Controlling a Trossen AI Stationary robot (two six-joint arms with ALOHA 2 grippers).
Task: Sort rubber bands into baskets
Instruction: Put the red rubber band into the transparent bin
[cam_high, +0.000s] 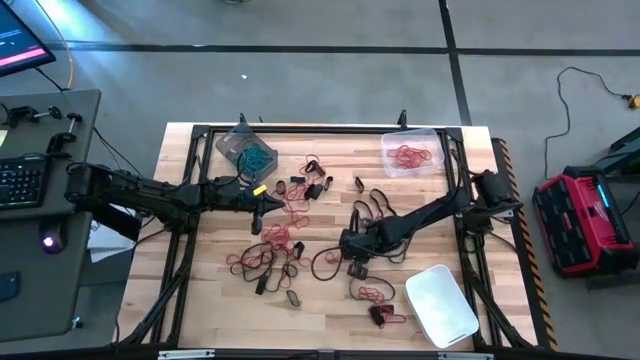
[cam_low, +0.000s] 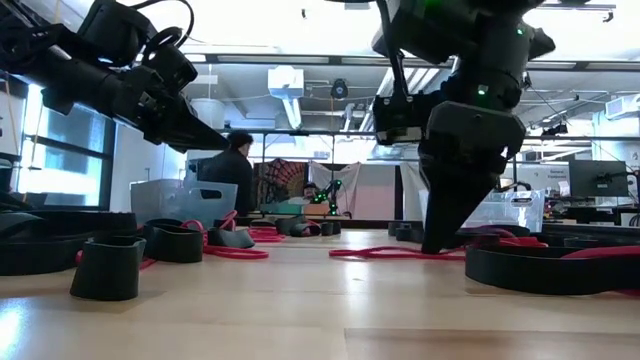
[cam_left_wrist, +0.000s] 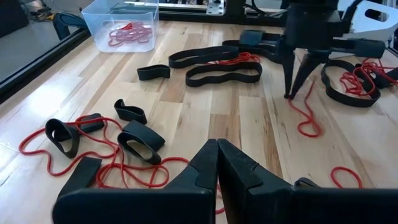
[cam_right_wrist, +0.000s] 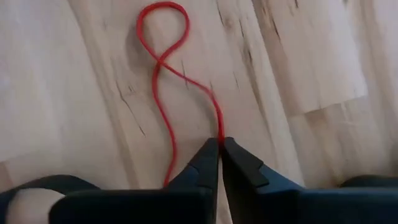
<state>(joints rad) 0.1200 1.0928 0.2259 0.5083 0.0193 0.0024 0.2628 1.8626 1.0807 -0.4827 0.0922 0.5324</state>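
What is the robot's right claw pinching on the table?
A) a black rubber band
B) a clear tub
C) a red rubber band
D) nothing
C: the right gripper has its fingers shut on a thin red rubber band lying twisted on the wooden table.

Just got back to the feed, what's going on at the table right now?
The right gripper is down on the table mid-board, shut on a red rubber band that lies twisted in a figure eight. The left gripper is shut and empty, hanging over the loose bands. Red bands already sit in the clear basket, teal ones in the grey basket; the white basket looks empty.
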